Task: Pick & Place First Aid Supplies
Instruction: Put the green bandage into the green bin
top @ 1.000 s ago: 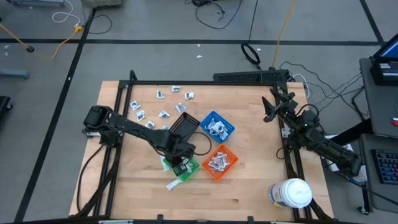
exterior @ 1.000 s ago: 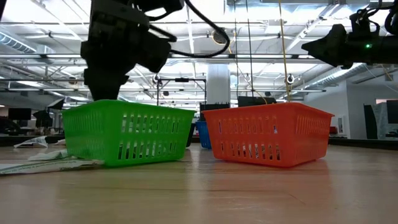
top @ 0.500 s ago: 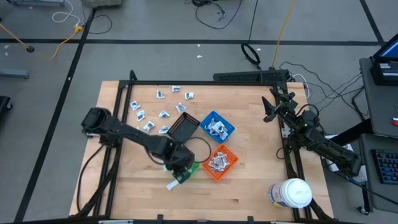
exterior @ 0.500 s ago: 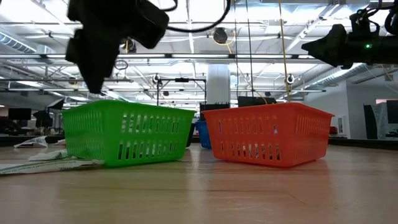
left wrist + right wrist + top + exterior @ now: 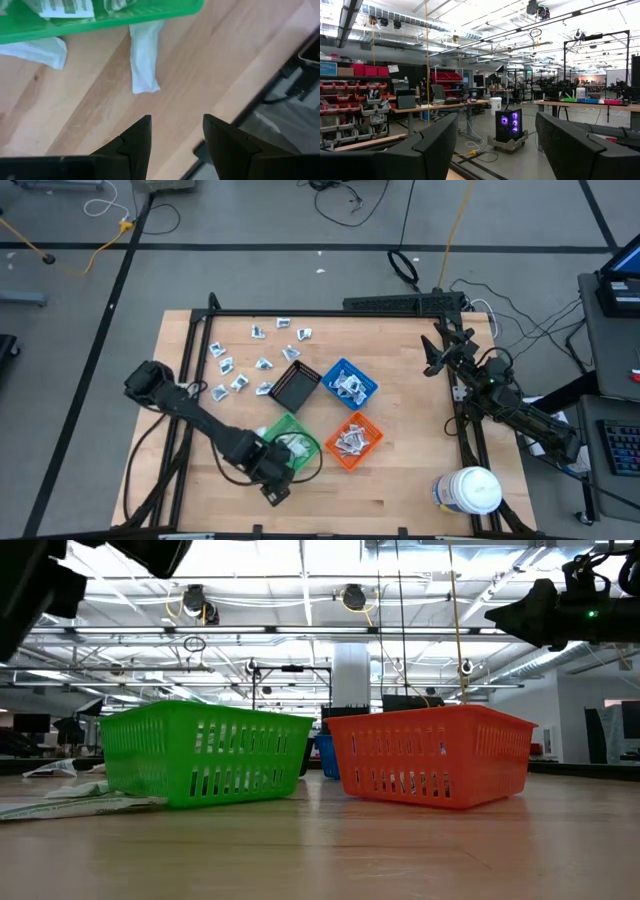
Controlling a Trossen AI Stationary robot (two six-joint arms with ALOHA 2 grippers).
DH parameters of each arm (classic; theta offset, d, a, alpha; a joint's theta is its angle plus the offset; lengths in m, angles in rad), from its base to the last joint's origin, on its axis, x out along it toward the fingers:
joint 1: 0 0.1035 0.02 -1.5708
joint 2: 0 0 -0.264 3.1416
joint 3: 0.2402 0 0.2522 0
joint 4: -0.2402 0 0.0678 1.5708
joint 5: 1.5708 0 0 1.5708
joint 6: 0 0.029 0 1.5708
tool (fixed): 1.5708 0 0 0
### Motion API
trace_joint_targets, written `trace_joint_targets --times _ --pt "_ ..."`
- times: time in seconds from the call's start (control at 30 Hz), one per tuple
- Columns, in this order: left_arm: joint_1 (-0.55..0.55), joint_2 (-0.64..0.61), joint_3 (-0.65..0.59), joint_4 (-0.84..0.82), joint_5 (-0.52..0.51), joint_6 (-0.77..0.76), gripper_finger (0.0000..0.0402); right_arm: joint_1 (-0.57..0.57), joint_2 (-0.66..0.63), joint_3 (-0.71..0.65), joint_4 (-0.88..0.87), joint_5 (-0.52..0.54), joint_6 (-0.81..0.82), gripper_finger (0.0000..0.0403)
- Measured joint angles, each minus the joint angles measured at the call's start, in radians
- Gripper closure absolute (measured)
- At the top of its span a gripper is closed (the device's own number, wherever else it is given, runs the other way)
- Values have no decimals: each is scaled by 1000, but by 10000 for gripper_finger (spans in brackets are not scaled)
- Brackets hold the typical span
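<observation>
Wooden planks form the surface, seen from above in the centre of the frame with a dark metal frame around it. Four small square bins sit clustered near the middle: a black bin, a blue bin to its right, an orange bin below the blue one, and a green bin below the black one. The blue and orange bins hold heaps of small white and silvery packets; the green bin holds a few.

More first aid supplies lie scattered loose across the upper left of the surface, above and left of the black bin. A white wrapped packet lies on the wood, one end tucked under the green bin's edge.

From the left of the frame the left arm reaches across, its left gripper low over the wood at the green bin's lower left corner. Its fingers are apart with nothing between them, bare wood beneath.

At the right edge the right arm waits, its right gripper raised clear of the surface, fingers wide apart and empty. A large white round jar stands at the lower right corner.
</observation>
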Motion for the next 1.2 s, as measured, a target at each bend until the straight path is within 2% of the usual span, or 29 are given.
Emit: trace_joint_targets --times 0.4,0.73,0.87,1.1,1.2 --pt "-21 166 0 10 -36 -17 218 0 0 0 0 0 0 140" --pt "-43 200 0 9 -127 -27 223 0 0 0 0 0 0 140" --pt "-45 205 0 10 -135 -25 265 0 0 0 0 0 0 140" --pt "-46 206 -9 24 -125 13 385 0 0 0 0 0 0 140" --pt "-49 203 -9 23 -113 17 393 0 0 0 0 0 0 140"
